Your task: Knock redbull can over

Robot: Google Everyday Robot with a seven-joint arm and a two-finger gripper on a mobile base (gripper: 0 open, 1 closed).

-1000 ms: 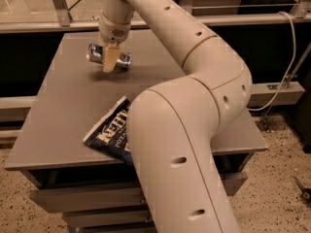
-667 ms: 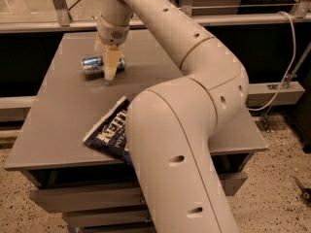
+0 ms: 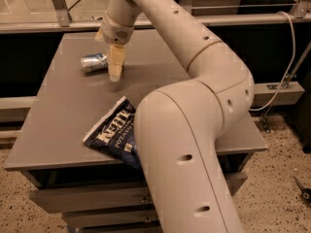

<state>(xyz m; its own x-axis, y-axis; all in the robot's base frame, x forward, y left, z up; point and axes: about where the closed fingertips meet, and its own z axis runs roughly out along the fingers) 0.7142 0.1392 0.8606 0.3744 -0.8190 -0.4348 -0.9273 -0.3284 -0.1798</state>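
The redbull can (image 3: 94, 63) is seen lying on its side on the grey table (image 3: 58, 125), toward 11 o'clock from the table's middle, with its long axis running roughly from 9 to 3 o'clock and its silver-and-blue wall turned upward. The gripper (image 3: 114, 75) is found at 3 o'clock of the can, pointed down at a slant, its pale yellow tip held close above the tabletop. Whether the tip rests on the surface cannot be told. The can's nearer end is set just beside the gripper, and contact between the two cannot be made out. The gripper is wide apart, and nothing is seen clamped in it. The arm (image 3: 194, 144) is seen rising from the lower foreground at 6 o'clock, bending at a large elbow near 3 o'clock and reaching back across the table toward 11 o'clock. A dark blue chip bag (image 3: 112, 132) with white lettering is laid flat near the table's front edge, at 6 o'clock of the gripper and well apart from the can, its right part hidden behind the arm. Drawers (image 3: 92, 198) are seen under the tabletop, and a white cable (image 3: 291, 47) is hung at the right.
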